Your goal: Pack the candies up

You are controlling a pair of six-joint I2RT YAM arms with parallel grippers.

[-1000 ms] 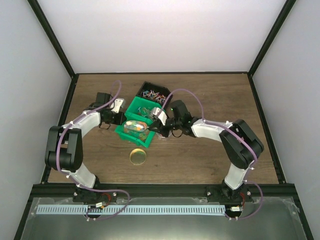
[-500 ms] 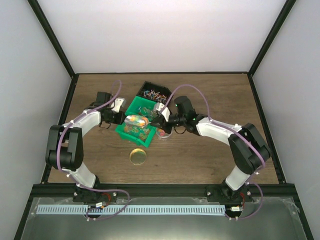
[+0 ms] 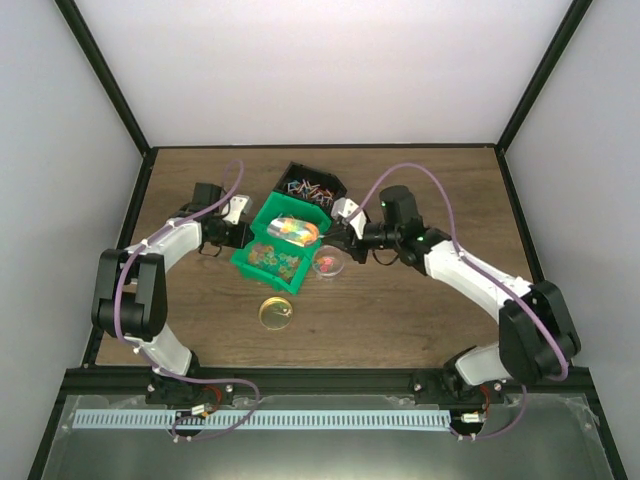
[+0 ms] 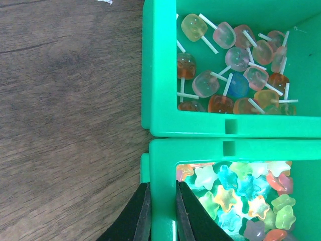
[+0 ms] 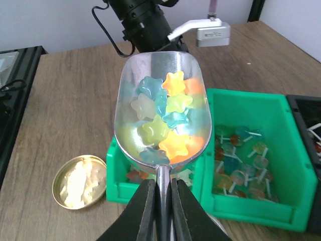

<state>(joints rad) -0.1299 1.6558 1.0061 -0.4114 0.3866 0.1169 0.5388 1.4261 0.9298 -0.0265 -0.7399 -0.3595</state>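
I find the right gripper (image 5: 161, 203) pressed tight on the handle of the scoop (image 5: 160, 80), which hangs loaded above the green bins (image 4: 160, 75) toward the far edge of the tabletop (image 3: 400, 330). The candies (image 5: 163, 113) in the scoop are star-shaped and of mixed colours. More of them lie in the nearer bin, and candies on sticks fill its neighbour. The left gripper (image 4: 160, 213) pinches the side wall of the nearer bin, steadying it as I judge.

A small clear jar (image 3: 328, 262) stands just beside the bins on their right and appears to hold only a little. The lid (image 3: 277, 313) lies off, closer to the near edge.

Assessment: a scoopful is taken but not yet poured. Filling and capping remain.
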